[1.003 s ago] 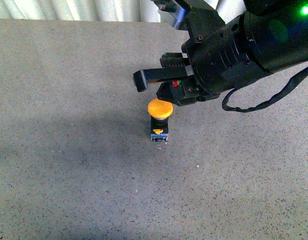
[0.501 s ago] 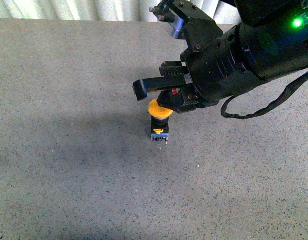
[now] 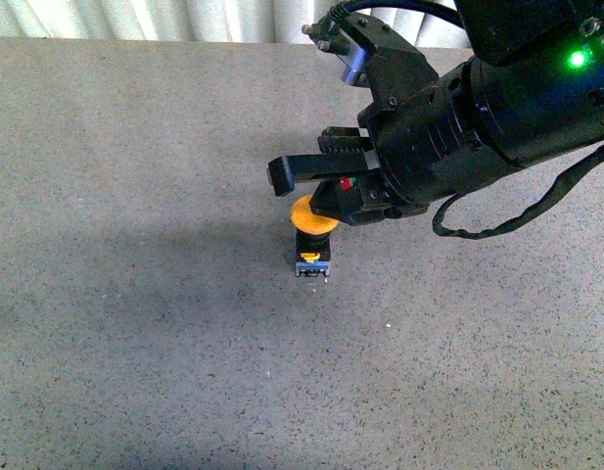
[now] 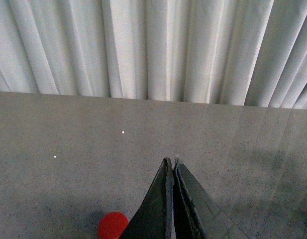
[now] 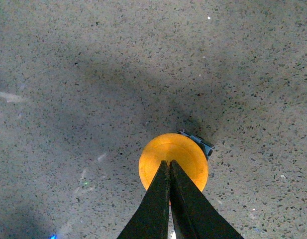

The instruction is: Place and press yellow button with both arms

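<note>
Right gripper (image 5: 169, 167), fingers pressed together, tips over yellow button (image 5: 165, 149) cap. Button upright on grey table (image 3: 135, 294), directly beneath. Left gripper (image 4: 171, 164) likewise closed, facing white curtain (image 4: 143, 50).

A grey, speckled, stone-like tabletop (image 3: 135, 382) is seen filling most of the front view, and a broad, soft shadow (image 3: 116, 264) is cast across its middle. Along its far edge a white pleated curtain (image 3: 135, 18) is hung, and its vertical folds are shown large in the left wrist view. In that view a small round red disc (image 4: 112, 225) is seen on the tabletop, partly cut off by the frame. Two tiny white specks (image 4: 123, 132) are scattered nearer the curtain.
</note>
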You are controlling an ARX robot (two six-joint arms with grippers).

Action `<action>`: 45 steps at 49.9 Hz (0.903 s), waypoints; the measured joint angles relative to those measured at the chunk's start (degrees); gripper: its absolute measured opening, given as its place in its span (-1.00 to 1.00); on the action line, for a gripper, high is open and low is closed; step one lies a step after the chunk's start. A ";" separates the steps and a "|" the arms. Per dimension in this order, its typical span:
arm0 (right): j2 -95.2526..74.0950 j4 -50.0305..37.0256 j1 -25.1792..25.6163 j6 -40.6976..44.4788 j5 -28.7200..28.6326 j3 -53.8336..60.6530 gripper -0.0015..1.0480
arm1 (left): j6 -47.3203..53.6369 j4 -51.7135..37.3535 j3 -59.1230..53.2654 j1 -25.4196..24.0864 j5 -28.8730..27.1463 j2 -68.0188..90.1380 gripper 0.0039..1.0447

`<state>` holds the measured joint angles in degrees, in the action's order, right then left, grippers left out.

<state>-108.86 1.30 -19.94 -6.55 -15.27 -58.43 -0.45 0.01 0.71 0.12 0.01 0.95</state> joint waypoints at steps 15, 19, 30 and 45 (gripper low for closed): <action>2.54 -3.74 1.66 -4.76 -1.99 0.98 -0.97 | 0.00 0.00 0.00 0.00 0.00 -0.02 -0.98; 7.48 -4.50 3.54 -8.15 -3.39 1.46 -0.97 | 0.00 0.00 0.00 0.00 0.00 -0.02 -0.98; 25.59 -11.72 10.12 -11.45 0.87 6.54 -0.77 | 0.00 0.00 0.00 0.00 0.00 -0.02 -0.98; 37.88 -40.57 12.28 3.19 22.69 26.10 -0.97 | 0.00 0.00 0.00 0.00 -0.02 -0.02 -0.98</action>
<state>-70.98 -39.27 -7.66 -3.36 7.42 -32.34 -0.45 0.01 0.71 0.12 -0.01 0.93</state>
